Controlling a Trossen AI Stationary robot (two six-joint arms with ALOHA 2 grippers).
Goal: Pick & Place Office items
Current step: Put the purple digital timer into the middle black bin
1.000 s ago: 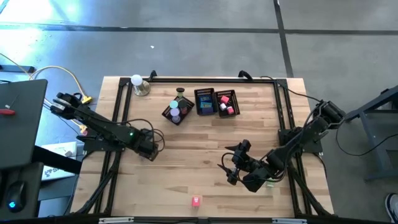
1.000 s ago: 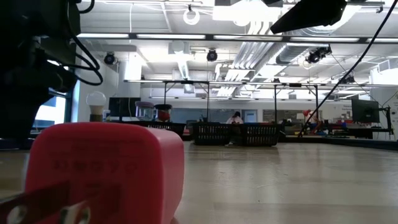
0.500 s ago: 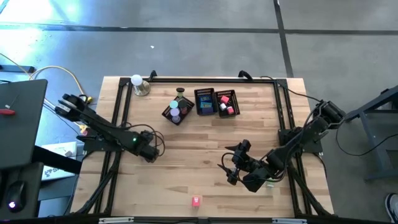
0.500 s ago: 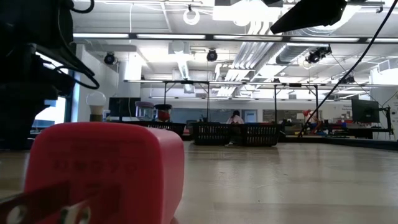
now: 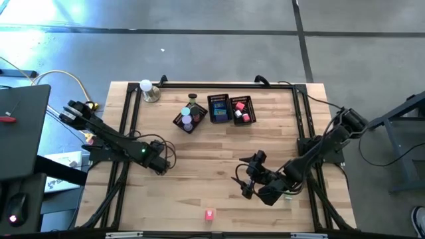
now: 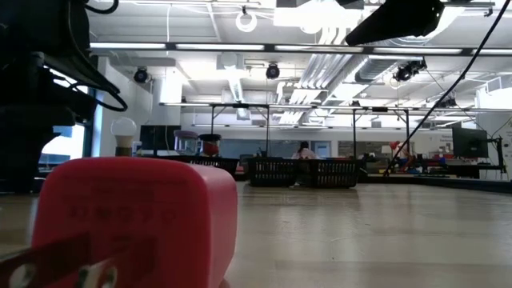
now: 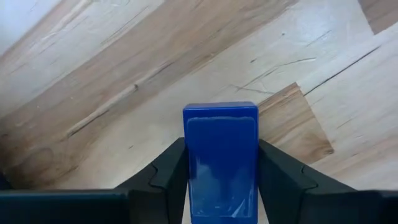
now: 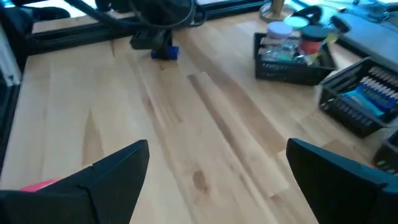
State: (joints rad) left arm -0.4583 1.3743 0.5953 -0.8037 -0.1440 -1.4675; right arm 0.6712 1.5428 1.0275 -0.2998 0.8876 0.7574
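A small blue block lies between the fingers of my left gripper, which points straight down over the left part of the table and is shut on it. The right wrist view shows the same blue block low under that gripper, at the tabletop. My right gripper hangs open above the right middle of the table, holding nothing. A pink-red piece lies on the wood near the front edge and fills the low view's left as a red piece. Other small coloured pieces sit in the baskets at the back. My left gripper pinches the blue block's two long sides between its two fingers. The fingers come from above, pointing down. The block lies flat between them with its underside at the wooden tabletop; whether it is clear of the wood, I cannot tell.
Three black mesh baskets stand in a row at the back middle. A white ball on a metal base is at the back left. A black frame runs along the table's sides.
My left gripper has sunk a little and shifted slightly toward the table's near edge. The right arm has kept still.
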